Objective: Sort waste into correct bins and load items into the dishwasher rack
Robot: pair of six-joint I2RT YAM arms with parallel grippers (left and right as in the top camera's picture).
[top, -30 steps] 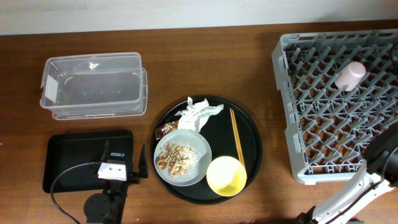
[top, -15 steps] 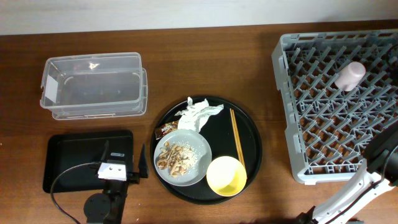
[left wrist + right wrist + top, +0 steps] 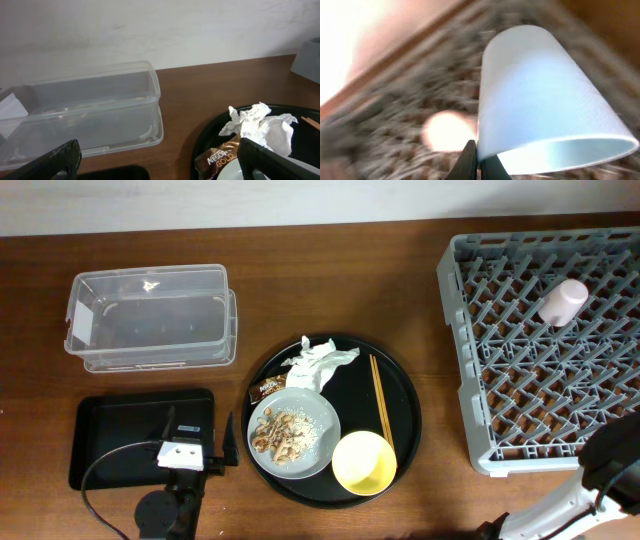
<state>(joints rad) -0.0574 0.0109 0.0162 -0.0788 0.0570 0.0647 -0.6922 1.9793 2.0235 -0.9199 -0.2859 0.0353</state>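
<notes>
Right gripper [image 3: 480,164] is clamped on the rim of the small blue cup [image 3: 540,100]; the cup sits tilted, above and right of my fingertips (background blurred). Left gripper [image 3: 160,162] spread wide, holding nothing, crumpled white paper napkin [image 3: 262,127] ahead right

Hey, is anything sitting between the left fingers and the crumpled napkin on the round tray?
Yes. The snack wrapper lies at the left edge of the round black tray, on the line from the open left gripper to the napkin. Nothing covers the napkin from above.
</notes>
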